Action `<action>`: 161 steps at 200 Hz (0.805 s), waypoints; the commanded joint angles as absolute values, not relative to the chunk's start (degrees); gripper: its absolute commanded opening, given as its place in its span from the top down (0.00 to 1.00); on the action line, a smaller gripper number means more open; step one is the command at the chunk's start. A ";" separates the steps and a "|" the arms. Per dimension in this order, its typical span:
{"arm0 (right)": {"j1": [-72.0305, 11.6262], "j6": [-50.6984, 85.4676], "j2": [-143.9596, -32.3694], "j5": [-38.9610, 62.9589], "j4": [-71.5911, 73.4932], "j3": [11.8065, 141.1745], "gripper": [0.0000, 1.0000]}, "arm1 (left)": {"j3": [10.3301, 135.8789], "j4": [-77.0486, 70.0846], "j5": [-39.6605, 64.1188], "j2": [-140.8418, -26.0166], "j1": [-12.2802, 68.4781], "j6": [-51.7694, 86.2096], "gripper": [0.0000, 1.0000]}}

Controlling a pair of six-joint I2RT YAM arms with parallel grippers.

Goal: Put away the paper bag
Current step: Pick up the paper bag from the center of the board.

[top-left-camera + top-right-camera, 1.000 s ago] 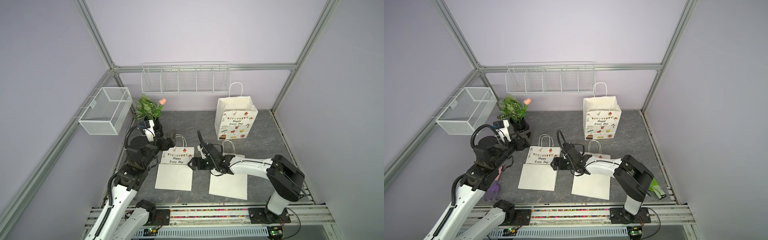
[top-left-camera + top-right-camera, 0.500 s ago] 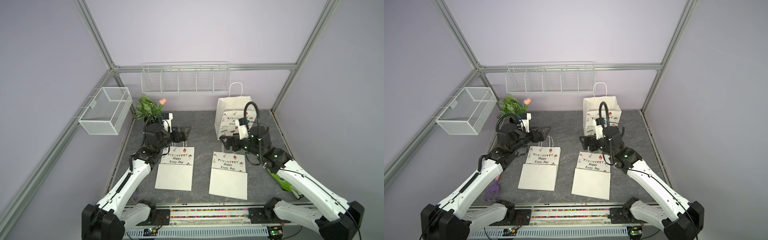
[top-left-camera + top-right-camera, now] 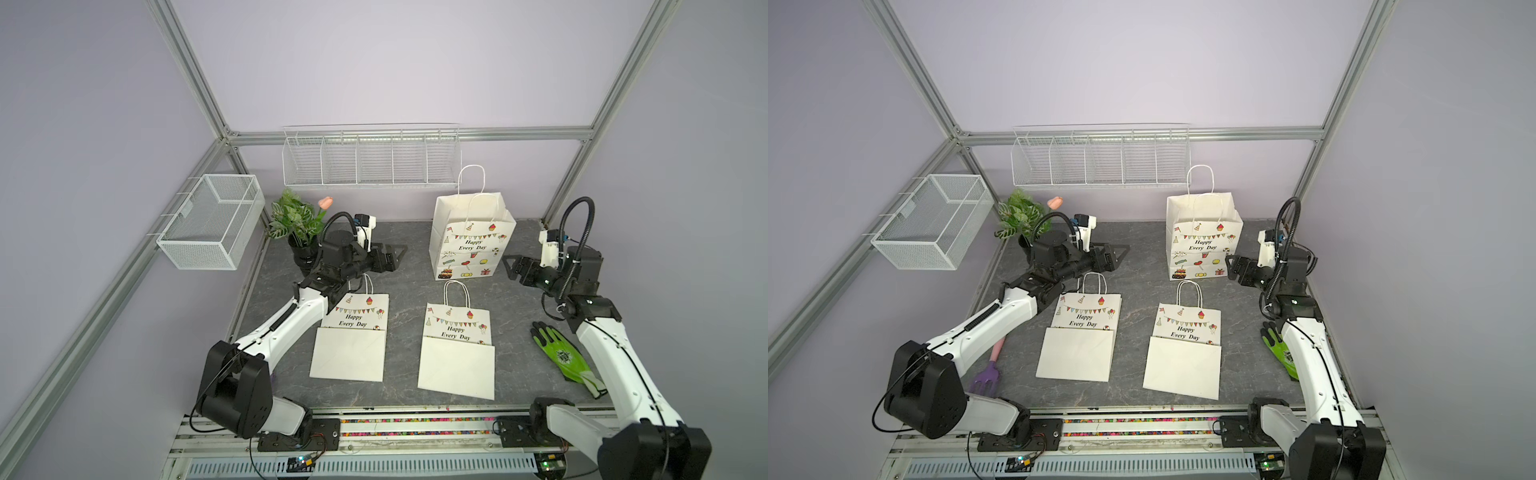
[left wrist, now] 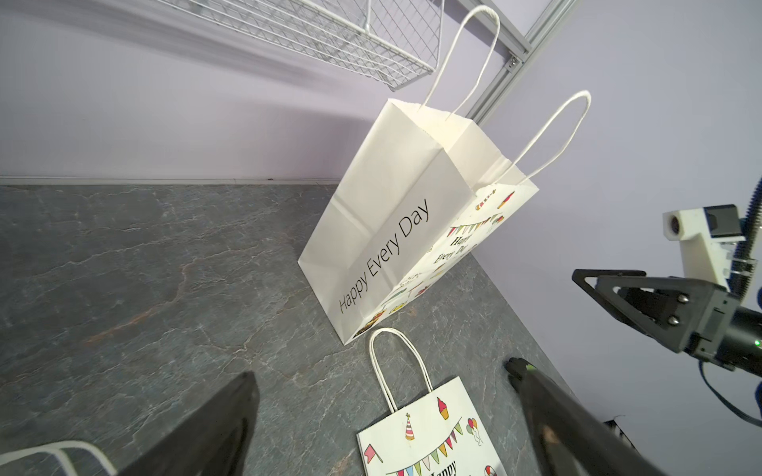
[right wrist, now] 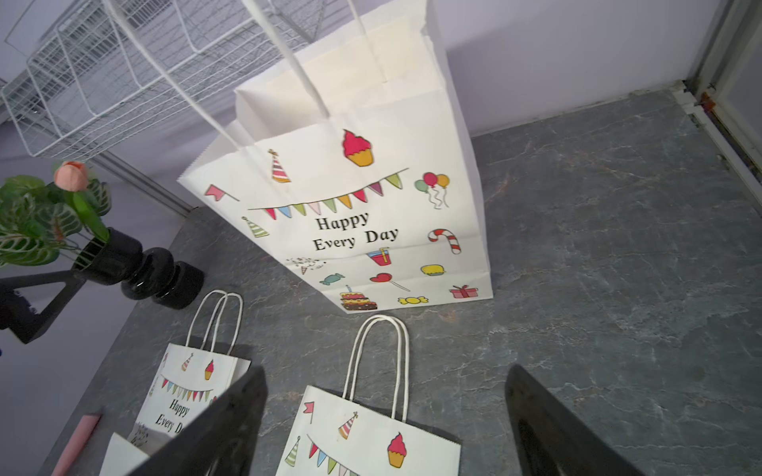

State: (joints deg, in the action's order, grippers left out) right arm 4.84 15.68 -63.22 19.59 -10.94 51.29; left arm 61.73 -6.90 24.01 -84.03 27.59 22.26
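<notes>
Dark grey marbled surface (image 3: 415, 268) carries all three bags; none is stowed, so the task is judged not begun. Long white divided wire wall rack (image 3: 371, 162) and white mesh wall basket (image 3: 212, 222): nothing seen in either. Tall white party-print paper bag (image 3: 471, 241) stands upright and open at the rear, with no contents visible. Before it lie the left flat folded white party-print bag (image 3: 353, 340) and the right flat folded bag (image 3: 456, 353). Both the left end effector (image 3: 397, 254) and the right end effector (image 3: 510, 268) have jaws spread, gripping nothing.

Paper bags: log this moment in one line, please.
upright bag: standing, untouched | flat bag near left arm, flat bag in middle: lying on table | left gripper: open, empty | right gripper: open, empty, beside upright bag
</notes>
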 commanded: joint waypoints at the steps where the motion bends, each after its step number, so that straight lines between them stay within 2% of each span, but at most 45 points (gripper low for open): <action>1: 7.65 16.18 -65.60 25.21 -2.08 48.87 0.07 | 65.39 -8.09 26.01 -86.63 29.22 19.56 0.03; 44: 11.02 17.02 -74.08 35.43 10.86 50.00 0.03 | 68.11 -9.21 27.06 -90.59 31.26 19.25 0.19; 85: 11.77 16.12 -81.22 37.77 14.15 57.42 0.00 | 67.58 -8.04 24.39 -91.65 32.12 17.86 0.20; 161: 11.02 12.44 -88.74 42.00 12.03 64.34 0.20 | 64.54 -9.80 23.33 -92.20 32.08 16.45 0.16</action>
